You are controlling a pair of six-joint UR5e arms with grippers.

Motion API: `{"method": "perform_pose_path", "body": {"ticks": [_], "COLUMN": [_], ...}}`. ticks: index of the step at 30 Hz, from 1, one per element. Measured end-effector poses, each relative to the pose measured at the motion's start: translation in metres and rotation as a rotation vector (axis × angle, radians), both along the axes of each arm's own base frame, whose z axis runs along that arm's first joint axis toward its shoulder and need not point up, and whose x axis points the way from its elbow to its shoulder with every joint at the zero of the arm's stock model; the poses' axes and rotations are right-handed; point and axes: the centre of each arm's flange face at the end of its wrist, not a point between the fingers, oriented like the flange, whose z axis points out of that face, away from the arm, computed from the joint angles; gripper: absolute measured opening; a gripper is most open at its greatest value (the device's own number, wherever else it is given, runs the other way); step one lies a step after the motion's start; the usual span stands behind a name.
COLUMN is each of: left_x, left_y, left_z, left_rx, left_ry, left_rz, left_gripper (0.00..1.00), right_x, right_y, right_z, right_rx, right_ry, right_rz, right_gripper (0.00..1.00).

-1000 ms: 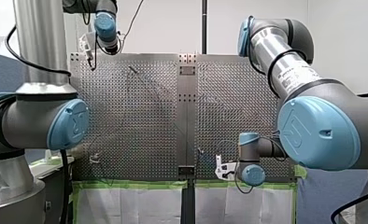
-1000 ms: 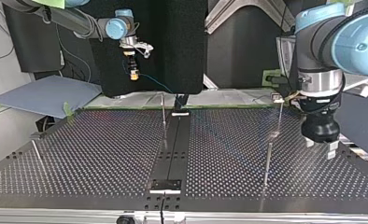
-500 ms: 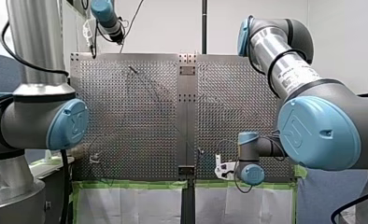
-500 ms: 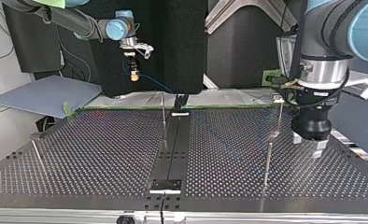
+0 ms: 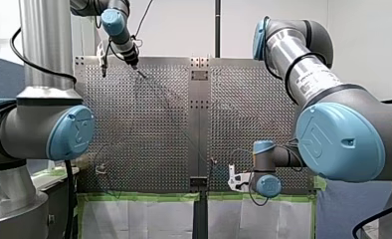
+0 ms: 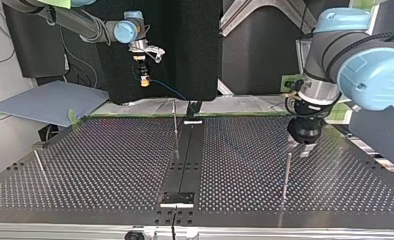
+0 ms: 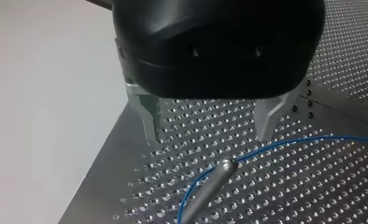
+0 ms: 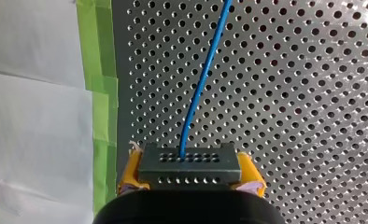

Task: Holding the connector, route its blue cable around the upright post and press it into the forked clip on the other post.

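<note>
Right jaws tight on connector (image 8: 190, 169) (left agape)

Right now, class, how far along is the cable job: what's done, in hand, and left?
Done: my right claw grips the connector, blue cable trailing out. In hand: my left claw hangs open above a post whose tip the cable passes. Left: no seated cable shows, so clipping likely remains.

My right gripper (image 8: 190, 174) clamps the dark, hole-dotted connector (image 8: 190, 167) between its yellow pads (image 8: 130, 171). From the middle of the connector's face the blue cable (image 8: 203, 79) runs straight ahead over the perforated board (image 8: 294, 93). Off to one side of the connector, green tape (image 8: 100, 93) edges the board, with a white sheet (image 8: 32, 121) beyond it.
</note>
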Motion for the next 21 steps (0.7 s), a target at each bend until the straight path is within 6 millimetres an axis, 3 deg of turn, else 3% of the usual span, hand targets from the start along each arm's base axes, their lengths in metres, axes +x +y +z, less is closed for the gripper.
{"method": "perform_pose_path", "body": {"ticks": [21], "left_x": [-0.0049], "left_y": [0.0003], "left_z": [-0.0029], "left_rx": [0.024], "left_ry": [0.028], "left_rz": [0.049], "left_gripper": [1.0], "right_x": [0.0023], "right_y": [0.0021], "right_z": [-0.0001], "right_rx": [0.002], "right_ry": [0.0], "right_rz": [0.006], "right_gripper": [0.0]}}
